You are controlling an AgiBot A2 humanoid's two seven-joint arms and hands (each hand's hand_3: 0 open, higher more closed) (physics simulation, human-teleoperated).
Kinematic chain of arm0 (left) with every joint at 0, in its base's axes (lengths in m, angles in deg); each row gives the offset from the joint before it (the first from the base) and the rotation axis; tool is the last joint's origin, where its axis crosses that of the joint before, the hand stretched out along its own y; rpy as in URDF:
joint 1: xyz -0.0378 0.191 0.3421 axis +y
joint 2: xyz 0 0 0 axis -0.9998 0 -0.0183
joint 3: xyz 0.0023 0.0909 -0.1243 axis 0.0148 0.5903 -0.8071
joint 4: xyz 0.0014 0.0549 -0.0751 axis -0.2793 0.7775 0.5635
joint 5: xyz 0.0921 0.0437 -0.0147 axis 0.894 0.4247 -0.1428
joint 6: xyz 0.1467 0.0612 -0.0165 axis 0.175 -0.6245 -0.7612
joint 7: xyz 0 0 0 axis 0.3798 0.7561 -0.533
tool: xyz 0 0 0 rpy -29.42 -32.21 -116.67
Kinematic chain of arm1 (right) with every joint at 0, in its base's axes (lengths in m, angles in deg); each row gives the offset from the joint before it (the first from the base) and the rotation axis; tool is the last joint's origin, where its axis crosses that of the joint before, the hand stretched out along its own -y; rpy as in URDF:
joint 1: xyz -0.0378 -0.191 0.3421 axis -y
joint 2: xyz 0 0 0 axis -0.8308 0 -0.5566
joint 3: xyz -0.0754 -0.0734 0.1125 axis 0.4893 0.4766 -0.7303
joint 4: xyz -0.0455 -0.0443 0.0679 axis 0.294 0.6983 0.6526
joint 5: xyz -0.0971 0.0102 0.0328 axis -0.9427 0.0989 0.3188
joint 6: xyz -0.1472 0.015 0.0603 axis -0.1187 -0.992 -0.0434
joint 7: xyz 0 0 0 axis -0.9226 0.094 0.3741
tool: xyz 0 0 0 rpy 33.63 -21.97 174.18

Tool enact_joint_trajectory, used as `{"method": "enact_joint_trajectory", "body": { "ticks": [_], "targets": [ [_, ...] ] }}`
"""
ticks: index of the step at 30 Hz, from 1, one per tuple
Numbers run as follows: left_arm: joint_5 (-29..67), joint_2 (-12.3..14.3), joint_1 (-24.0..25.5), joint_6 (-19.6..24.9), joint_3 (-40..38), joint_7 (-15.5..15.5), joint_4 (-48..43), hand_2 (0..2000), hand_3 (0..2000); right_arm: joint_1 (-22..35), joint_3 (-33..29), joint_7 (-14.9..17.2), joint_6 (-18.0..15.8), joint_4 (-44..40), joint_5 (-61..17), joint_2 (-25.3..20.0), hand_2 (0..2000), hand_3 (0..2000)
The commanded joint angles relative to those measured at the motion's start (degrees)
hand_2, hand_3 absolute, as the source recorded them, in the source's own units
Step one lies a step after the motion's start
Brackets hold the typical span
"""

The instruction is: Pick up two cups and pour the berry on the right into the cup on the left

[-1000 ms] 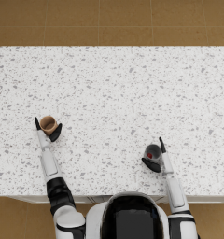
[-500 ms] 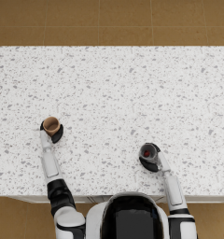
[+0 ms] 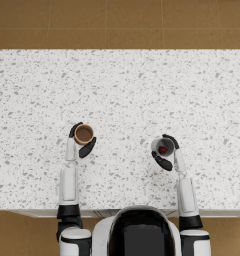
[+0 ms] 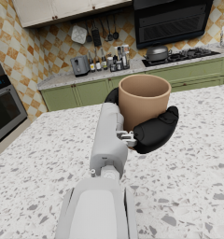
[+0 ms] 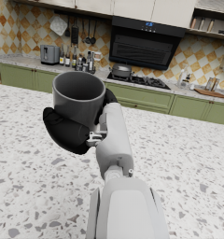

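My left hand [image 3: 80, 142] grips a brown cup [image 3: 84, 134], upright, over the left part of the speckled counter [image 3: 122, 90]; the left wrist view shows the brown cup [image 4: 143, 100] wrapped by dark fingers [image 4: 153, 131]. My right hand [image 3: 165, 154] holds a grey cup [image 3: 163, 147] upright, with a red berry [image 3: 163, 149] inside it. In the right wrist view the grey cup [image 5: 79, 96] sits in my right hand [image 5: 72, 126]; the berry is hidden by the cup wall there. The two cups are well apart.
The counter's near edge [image 3: 92, 212] runs beneath my arms, and brown floor [image 3: 122, 22] lies beyond its far edge. The wrist views show green cabinets [image 4: 86, 91], a stove with a pot [image 5: 121, 71] and an oven in the background.
Both hands have closed on their cups and lifted them, and the left arm has moved inward and the right arm forward over the counter.
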Motion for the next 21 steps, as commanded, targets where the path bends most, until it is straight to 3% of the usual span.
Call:
{"method": "enact_joint_trajectory", "body": {
  "ticks": [1, 4, 12, 21],
  "targets": [
    [0.00, -0.04, 0.74, -0.10, 3.93, -0.01, -6.14, 2000, 1280, 4.46, 0.61, 0.00, 0.02, -0.59, 0.00, -1.23, 2000, 1280],
    [0.00, 0.07, 1.59, -0.20, 7.50, -0.02, -8.78, 2000, 1280, 6.02, 1.80, -0.02, -0.10, -0.33, -1.78, -1.96, 2000, 1280],
    [14.56, 1.53, 0.75, -0.23, 12.70, -0.09, -12.23, 2000, 1280, 11.15, 3.29, -0.04, -0.33, -0.59, -16.36, -4.09, 2000, 1280],
    [20.71, 3.73, -1.73, -0.16, 14.32, -0.06, -5.48, 2000, 1280, 20.06, 5.04, -0.10, -0.72, -2.74, -32.86, -7.64, 2000, 1280]
  ]
}}
